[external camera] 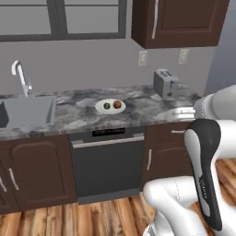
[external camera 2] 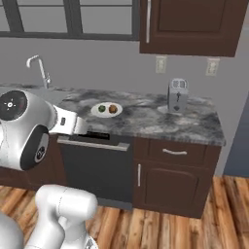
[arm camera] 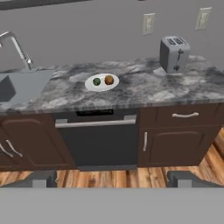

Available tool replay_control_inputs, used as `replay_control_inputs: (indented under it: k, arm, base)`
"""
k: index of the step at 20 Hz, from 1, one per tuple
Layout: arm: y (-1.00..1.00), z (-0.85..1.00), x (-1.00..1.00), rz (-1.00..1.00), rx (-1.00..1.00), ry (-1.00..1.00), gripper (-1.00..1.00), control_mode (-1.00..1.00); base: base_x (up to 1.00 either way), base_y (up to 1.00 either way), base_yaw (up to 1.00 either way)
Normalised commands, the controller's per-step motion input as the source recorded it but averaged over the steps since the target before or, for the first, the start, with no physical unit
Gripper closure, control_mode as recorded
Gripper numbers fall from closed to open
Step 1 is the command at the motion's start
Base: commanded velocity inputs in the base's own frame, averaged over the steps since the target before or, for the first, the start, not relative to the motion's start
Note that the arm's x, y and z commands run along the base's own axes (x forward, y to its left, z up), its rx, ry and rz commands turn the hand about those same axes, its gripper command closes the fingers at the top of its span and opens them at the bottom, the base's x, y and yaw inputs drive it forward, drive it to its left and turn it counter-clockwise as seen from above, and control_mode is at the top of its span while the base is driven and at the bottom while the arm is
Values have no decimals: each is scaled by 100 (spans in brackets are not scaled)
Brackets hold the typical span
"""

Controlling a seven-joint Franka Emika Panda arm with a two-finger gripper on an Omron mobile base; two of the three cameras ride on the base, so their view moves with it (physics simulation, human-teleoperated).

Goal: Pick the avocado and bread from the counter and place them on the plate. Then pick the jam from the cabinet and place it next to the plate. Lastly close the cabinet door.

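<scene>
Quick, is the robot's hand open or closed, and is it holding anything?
Gripper: open and holding nothing; its two finger tips stand wide apart, well back from the counter.

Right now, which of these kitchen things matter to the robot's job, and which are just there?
Part of the job:
- round white plate
- small dark-green avocado on it
- brown-orange bread chunk on it
- marbled stone counter
- dark brown upper cabinet

Just there:
- silver toaster
- grey sink
- curved tap
</scene>
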Motion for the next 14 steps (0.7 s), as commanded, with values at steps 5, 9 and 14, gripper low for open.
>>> replay_control_inputs:
  k: [5, 9, 14]
  arm:
    - [0, 0, 0, 0, 0, 0, -100, 100]
    - [0, 0, 0, 0, 0, 0, -100, 100]
    - [0, 0, 0, 0, 0, 0, -100, 100]
  base:
    - [-12, 33, 68]
    - [-23, 42, 100]
    - [-18, 43, 100]
